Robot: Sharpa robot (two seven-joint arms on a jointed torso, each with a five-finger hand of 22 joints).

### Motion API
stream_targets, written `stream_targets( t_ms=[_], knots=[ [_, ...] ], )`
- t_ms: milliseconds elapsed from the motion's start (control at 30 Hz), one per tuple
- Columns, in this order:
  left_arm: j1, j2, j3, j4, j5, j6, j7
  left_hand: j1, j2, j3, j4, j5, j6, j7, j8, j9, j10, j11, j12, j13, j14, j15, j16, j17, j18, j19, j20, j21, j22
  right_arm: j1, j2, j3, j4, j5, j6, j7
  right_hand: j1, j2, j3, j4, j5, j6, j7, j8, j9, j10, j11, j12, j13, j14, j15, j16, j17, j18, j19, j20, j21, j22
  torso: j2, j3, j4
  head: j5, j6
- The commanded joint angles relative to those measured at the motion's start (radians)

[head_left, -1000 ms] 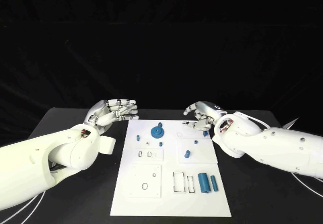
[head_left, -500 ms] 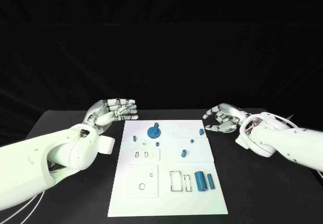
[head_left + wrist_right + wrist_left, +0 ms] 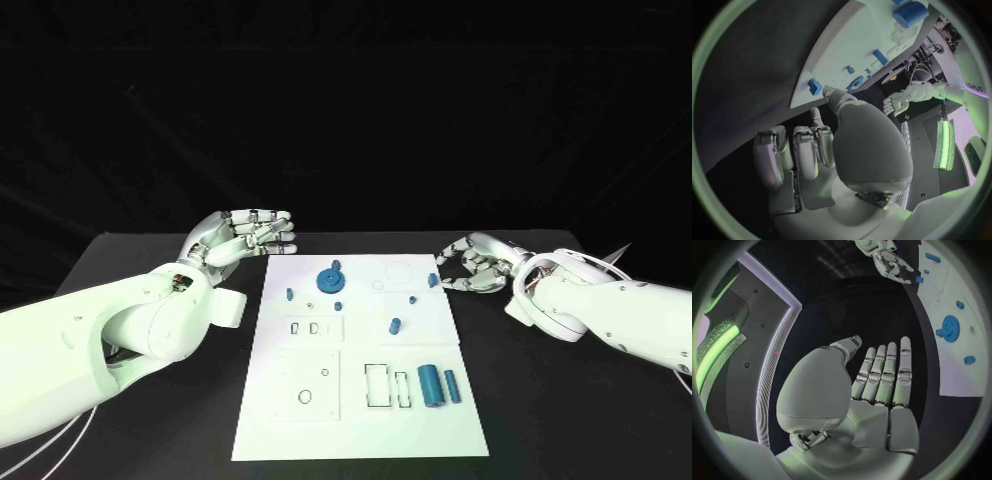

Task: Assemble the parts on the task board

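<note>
Left hand [image 3: 245,236] hovered off the far left corner of the flat white task board [image 3: 361,400], fingers held out nearly straight together, nothing in them. Right hand [image 3: 472,262] hung just beside the board's far right edge, fingers bent inward around empty air, a small blue block [image 3: 433,280] right at its fingertips but not plainly touched. Between the two hands stood the round blue toothed gear [image 3: 332,281]. Nearer the robot than the right hand lay two blue cylinders [image 3: 438,384], side by side
</note>
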Motion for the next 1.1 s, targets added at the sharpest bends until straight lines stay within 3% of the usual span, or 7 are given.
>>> stream_targets(
  t_ms=[33, 133, 500, 1100],
  knots=[
    [0.0, 0.001, 0.001, 0.001, -0.001, 0.018, 0.009, 0.006, -0.004, 0.0, -0.006, -0.004, -0.008, 0.024, -0.005, -0.001, -0.004, 0.002, -0.005, -0.001, -0.006, -0.001, -0.006, 0.001, 0.011, 0.003, -0.002, 0.004, -0.001, -0.007, 0.009, -0.001, -0.013, -0.006, -0.001, 0.002, -0.002, -0.002, 0.003, -0.002, 0.007, -0.002, 0.003, -0.007, -0.001, 0.046, -0.003, 0.005, 0.207, 0.102, -0.002, 0.006, 0.263, -0.007, 0.105, -0.006, 0.006, 0.263, 0.002, 0.0011, 0.004, -0.001, -0.002],
    [0.0, 0.001, 0.001, 0.001, -0.001, 0.018, 0.009, 0.006, -0.004, 0.0, -0.006, -0.004, -0.008, 0.024, -0.005, -0.001, -0.004, 0.002, -0.005, -0.001, -0.006, -0.001, -0.006, 0.001, 0.011, 0.003, -0.002, 0.004, -0.001, -0.014, 0.02, -0.001, -0.026, -0.006, -0.005, -0.004, -0.006, 0.0, 0.005, -0.001, 0.008, -0.001, 0.004, -0.007, 0.0, 0.048, -0.001, 0.008, 0.208, 0.102, 0.0, 0.006, 0.263, -0.007, 0.105, -0.004, 0.006, 0.263, 0.002, 0.003, 0.0032, 0.0, -0.002],
    [0.0, 0.001, 0.001, 0.0, -0.001, 0.019, 0.008, 0.006, -0.004, 0.0, -0.006, -0.004, -0.008, 0.024, -0.005, -0.001, -0.004, 0.002, -0.005, -0.001, -0.006, -0.001, -0.006, 0.001, 0.011, 0.003, -0.002, 0.004, -0.001, -0.031, 0.062, -0.001, -0.073, -0.006, -0.008, -0.025, -0.012, 0.007, 0.014, 0.003, 0.009, 0.004, 0.007, -0.006, 0.001, 0.052, 0.001, 0.013, 0.212, 0.102, 0.003, 0.006, 0.263, -0.007, 0.105, -0.001, 0.006, 0.263, 0.001, 0.0023, 0.0026, 0.002, -0.009],
    [0.0, 0.0, 0.001, -0.001, -0.001, 0.02, 0.007, 0.006, -0.004, 0.0, -0.006, -0.004, -0.008, 0.024, -0.005, -0.001, -0.004, 0.002, -0.005, -0.001, -0.006, -0.001, -0.006, 0.001, 0.011, 0.003, -0.002, 0.004, -0.001, -0.036, 0.079, -0.001, -0.081, -0.006, -0.006, -0.03, -0.036, 0.034, 0.063, 0.008, -0.001, 0.068, 0.0, 0.013, 0.009, 0.07, -0.003, 0.035, 0.229, 0.102, -0.007, 0.006, 0.263, -0.007, 0.105, -0.007, 0.006, 0.263, 0.0, 0.0015, 0.0025, 0.004, -0.01]
  ],
)
